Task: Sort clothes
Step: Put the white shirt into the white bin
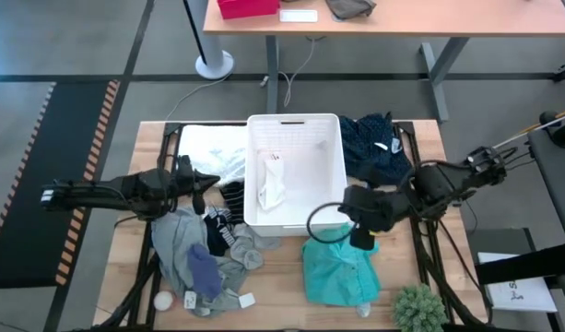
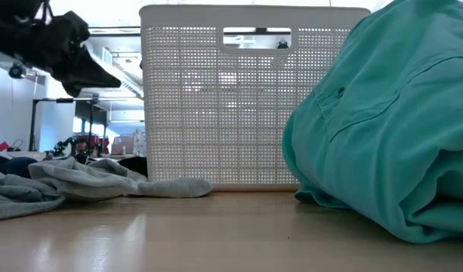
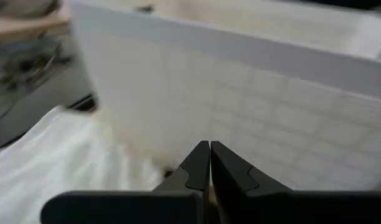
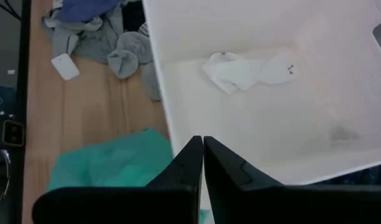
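— Where did the clothes lie, taking the white basket (image 1: 296,171) as the mark?

— A small white garment (image 1: 272,183) lay inside it, against its left wall. A larger white garment (image 1: 211,148) was spread just left of the basket, touching its side. The navy dotted garment (image 1: 374,148) was bunched against its right wall. The teal garment (image 1: 339,270) sat just in front of the basket's right corner, and the grey garment (image 1: 182,249) lay off its front left corner with a blue piece (image 1: 205,267) on top. Dark striped socks (image 1: 223,224) lay between the grey heap and the basket.

— And the grippers?

— The left gripper (image 1: 205,180) hung beside the basket's left wall, over the white cloth — its fingers pressed together, gripping nothing. The right gripper (image 1: 358,221) hovered at the basket's front right corner, above the teal garment's edge, fingers likewise closed and empty.

— Anything else?

— A small white ball (image 1: 162,301) beyond the grey heap, and a green plant (image 1: 420,309) past the teal garment.
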Motion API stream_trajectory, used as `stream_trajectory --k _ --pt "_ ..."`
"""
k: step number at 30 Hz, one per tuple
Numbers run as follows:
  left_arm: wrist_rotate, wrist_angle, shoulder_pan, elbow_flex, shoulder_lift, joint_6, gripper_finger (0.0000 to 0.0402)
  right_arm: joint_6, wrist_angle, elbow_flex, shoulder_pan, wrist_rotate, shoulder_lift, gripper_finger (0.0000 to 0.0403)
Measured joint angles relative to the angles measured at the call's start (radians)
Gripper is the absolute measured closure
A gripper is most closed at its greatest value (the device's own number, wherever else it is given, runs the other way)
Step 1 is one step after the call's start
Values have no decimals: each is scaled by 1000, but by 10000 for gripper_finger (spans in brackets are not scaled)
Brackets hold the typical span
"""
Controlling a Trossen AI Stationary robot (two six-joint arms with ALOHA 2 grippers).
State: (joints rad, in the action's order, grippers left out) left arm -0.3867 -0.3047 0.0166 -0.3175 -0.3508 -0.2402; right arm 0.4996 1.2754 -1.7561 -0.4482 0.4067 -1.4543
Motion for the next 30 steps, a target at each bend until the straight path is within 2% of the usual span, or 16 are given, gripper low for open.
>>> stream_trajectory --k 5,11,16,19,28,30 --pt "-87 -259 0 -177 -150 -94 401 37 -1 6 -65 49 10 403" --pt "-85 -450 25 -347 -361 -111 401 57 1 6 -105 69 22 403" --pt "-63 -542 120 -426 -533 -44 402 53 18 6 -116 67 26 403" --pt "12 -509 216 -434 -598 42 402 53 27 5 -117 67 30 403" --pt "430 -355 599 -410 -669 235 401 49 30 5 -132 64 39 403" --pt "473 -363 650 -405 -698 255 396 49 30 5 -135 63 39 403"
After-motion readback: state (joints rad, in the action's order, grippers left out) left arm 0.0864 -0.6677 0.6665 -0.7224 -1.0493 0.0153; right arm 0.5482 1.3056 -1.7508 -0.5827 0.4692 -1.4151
